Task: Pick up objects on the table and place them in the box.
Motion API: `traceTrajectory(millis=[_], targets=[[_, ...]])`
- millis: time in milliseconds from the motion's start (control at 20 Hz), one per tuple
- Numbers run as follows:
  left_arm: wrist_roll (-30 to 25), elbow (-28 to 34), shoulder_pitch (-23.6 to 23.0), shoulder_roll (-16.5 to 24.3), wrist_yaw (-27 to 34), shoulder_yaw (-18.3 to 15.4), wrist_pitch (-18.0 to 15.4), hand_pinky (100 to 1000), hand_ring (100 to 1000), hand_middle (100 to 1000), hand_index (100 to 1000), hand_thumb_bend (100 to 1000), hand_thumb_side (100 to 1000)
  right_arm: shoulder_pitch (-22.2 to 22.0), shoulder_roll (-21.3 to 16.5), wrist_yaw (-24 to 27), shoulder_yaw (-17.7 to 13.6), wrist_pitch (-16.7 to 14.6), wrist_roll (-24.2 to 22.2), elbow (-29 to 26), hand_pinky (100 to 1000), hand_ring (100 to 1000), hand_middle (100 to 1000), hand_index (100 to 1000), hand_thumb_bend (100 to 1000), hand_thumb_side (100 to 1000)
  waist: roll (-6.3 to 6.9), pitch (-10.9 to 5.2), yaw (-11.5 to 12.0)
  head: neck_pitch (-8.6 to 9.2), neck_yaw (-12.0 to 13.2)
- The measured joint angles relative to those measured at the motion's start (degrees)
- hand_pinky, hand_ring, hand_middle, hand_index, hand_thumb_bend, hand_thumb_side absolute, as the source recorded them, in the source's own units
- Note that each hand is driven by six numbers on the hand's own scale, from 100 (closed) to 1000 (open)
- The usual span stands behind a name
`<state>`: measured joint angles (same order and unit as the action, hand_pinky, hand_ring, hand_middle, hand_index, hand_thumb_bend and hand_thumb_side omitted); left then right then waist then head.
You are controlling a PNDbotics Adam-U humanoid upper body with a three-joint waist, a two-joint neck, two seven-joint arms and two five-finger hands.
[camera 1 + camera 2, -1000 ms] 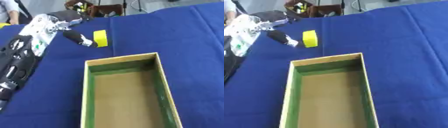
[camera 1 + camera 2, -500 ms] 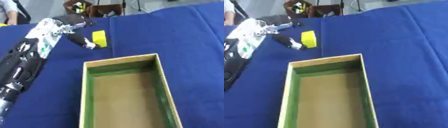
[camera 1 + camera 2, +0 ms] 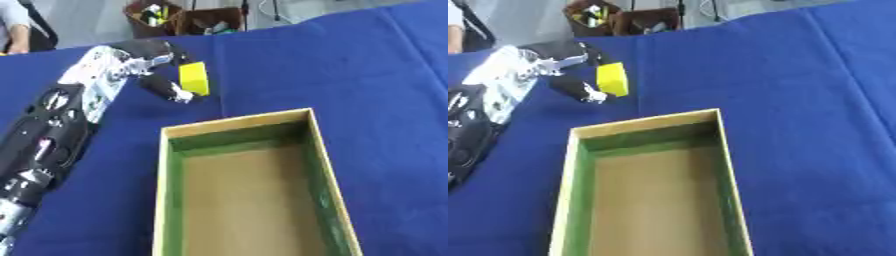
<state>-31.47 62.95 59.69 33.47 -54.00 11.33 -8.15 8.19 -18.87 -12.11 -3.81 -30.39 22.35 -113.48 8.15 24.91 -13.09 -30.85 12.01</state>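
A yellow block [image 3: 194, 78] lies on the blue cloth just beyond the box's far left corner. My left hand [image 3: 131, 67] reaches in from the left. Its dark fingers [image 3: 162, 50] come to the block's upper left edge, and its thumb [image 3: 168, 89] touches the lower left side. The block sits in the gap between them, resting on the cloth, and the hand is open around it. The wooden box [image 3: 236, 120], with green inner walls and a brown floor, stands in the near middle and holds nothing. My right hand shows in neither view.
Blue cloth [image 3: 350, 65] covers the table, with bare cloth to the right of the box. Brown containers [image 3: 153, 12] with small things stand past the far edge. A person's sleeve [image 3: 13, 22] shows at the far left.
My left arm has lowered, bringing its fingers and thumb down around the yellow block. The block stays in place.
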Motion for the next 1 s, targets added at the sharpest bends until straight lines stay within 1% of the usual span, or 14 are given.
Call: traceTrajectory(millis=[350,450,600,750,800,1000], targets=[[1.0,-0.6,0.4,0.0,-1.4,-0.6,0.0,670,801,799,929,533,750,0.4,0.4,-0.1,0.3,0.4,-0.4,0.0,752,783,629,805,146,627,0.32,0.59,-0.4,0.75,0.3],[1.5,-0.6,0.4,0.0,-1.4,-0.7,0.1,652,784,769,901,479,739,0.4,0.5,-0.2,0.3,0.5,-0.5,0.0,752,783,629,805,149,628,0.41,0.66,-0.6,0.77,0.3],[2.5,-0.6,0.4,0.0,-0.7,-0.8,0.3,641,775,760,891,467,736,0.4,0.6,-0.3,0.4,0.6,-0.7,0.0,753,784,628,805,151,629,0.43,0.87,-0.6,0.78,0.3],[3.4,-0.5,0.4,0.0,1.0,-0.8,0.4,626,757,729,863,450,721,0.4,0.8,-0.4,0.4,0.9,-0.8,0.0,754,784,628,806,154,630,0.58,0.9,-0.6,0.78,0.3],[3.6,-0.5,0.4,0.0,1.4,-0.8,0.4,617,742,693,839,448,713,0.4,0.9,-0.4,0.4,0.9,-0.9,0.0,754,784,628,806,154,630,0.59,0.91,-0.6,0.78,0.3],[3.7,-0.5,0.4,0.0,2.0,-0.8,0.4,581,698,611,777,424,688,0.6,1.0,-0.4,0.6,1.1,-0.8,0.0,754,784,628,806,153,630,0.6,1.06,-0.6,0.78,0.4]])
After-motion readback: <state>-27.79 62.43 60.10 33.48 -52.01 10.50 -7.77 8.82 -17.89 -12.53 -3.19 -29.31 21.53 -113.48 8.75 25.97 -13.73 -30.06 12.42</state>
